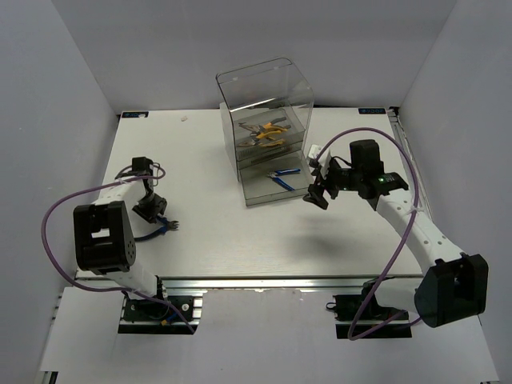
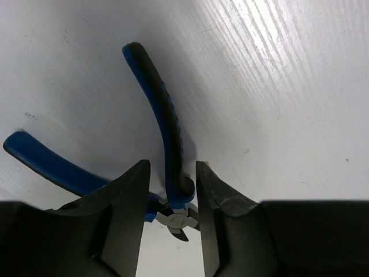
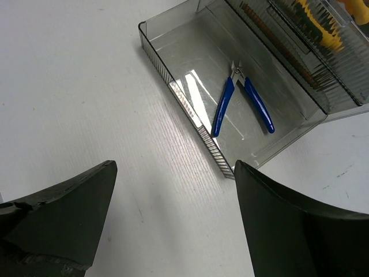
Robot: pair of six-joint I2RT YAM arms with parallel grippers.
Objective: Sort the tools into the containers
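Left jaws: released, not yet clenched. They straddle 1 handle of the loose blue cutters (image 2: 170, 115) close to the pivot. The handle lies against 1 finger (image 2: 219, 199), and a sliver of desk (image 2: 277, 86) shows on its other side. The cutters lie flat on the desk with the head sticking out beyond the jaws. The straddled handle runs straight away from the jaws, and the 2nd handle splays off to one side. We judge the grasp to be set across the handle's long axis, so closing comes next, then a lift.

Right jaws: wide apart and holding nothing. They hang over bare desk just short of the open bottom drawer (image 3: 184, 104).

Outward: the cabinet (image 1: 264, 88) stands at the far middle of the desk, well apart from the left arm (image 1: 104, 232) and just beside the right arm (image 1: 400, 212). Its bottom drawer is pulled out toward the arms and holds the stored blue cutters (image 3: 242, 104). Yellow and orange tools (image 1: 268, 132) sit in the drawers above.

The left arm is nearer the loose cutters and the right arm is nearer the drawer. Obstruction, as we judge it: the right jaws beside the drawer front could crowd a carry from the left.
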